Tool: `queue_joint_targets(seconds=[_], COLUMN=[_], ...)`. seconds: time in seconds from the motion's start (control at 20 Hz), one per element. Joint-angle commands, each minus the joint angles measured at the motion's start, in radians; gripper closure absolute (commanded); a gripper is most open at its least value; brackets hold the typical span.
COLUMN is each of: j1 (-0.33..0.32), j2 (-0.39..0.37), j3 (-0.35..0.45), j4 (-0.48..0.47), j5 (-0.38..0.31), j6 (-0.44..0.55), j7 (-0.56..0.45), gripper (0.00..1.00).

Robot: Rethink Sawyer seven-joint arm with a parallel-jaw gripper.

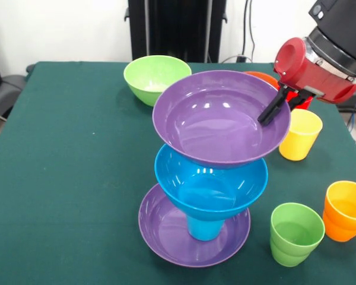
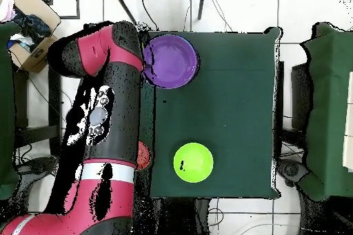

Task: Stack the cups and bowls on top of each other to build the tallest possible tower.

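The tower stands near the table's front. Its base is a wide purple bowl. An upside-down blue cup stands in it and carries the deep blue bowl. The second purple bowl is held in my gripper above the tower and also shows in the overhead view. My gripper is at this bowl's right rim, reaching partly inside it. The arm hides it from overhead. A yellow cup, a green cup and an orange cup stand to the right.
A light green bowl stands at the back left of the green table and shows overhead. An orange bowl and a red cup sit behind the tower and gripper, mostly hidden.
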State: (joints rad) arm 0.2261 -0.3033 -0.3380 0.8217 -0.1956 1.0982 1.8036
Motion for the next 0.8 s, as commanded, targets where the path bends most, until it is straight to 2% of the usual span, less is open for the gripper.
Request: queue_joint_targets(seconds=[0.05,0.8], j1=[-0.011,-0.008], j2=[0.032,0.011], j3=[0.101,0.103], j4=[-0.052,-0.013], j5=[0.000,0.005], j6=[0.108,0.070], j7=[-0.053,-0.038], gripper=[1.00,1.00])
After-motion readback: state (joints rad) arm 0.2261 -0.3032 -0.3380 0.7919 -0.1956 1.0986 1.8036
